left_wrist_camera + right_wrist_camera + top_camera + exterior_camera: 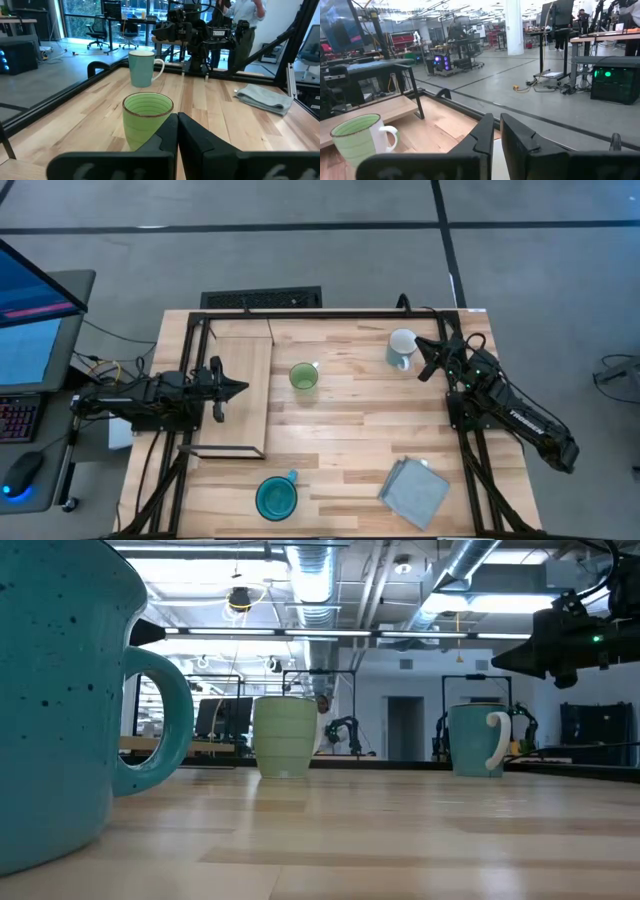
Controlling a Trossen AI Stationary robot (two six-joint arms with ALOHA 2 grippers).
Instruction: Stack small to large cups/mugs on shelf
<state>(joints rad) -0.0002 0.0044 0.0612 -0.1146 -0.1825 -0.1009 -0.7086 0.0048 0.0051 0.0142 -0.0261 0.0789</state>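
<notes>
Looming closest to the low camera, the teal-blue mug (60, 700) is sitting on the bench (340, 430), well off to the side of your left pincer (238, 388). That pincer is hovering above the shelf (240, 365) with its fingers pressed together, clenched on nothing. Just ahead of its tips the small light-green mug (147, 120) is standing upright and untouched. Your right pincer (428, 366), slightly open and empty, is hanging just beside the white mug (401, 348). You are probably dealing with glazed ceramic: stiff, weighty for its size, slick, and liable to chip if it is knocked or dropped. Consider opening wide and pinching across a rim wall or the handle, squarely. No mug is sitting on the shelf yet.
</notes>
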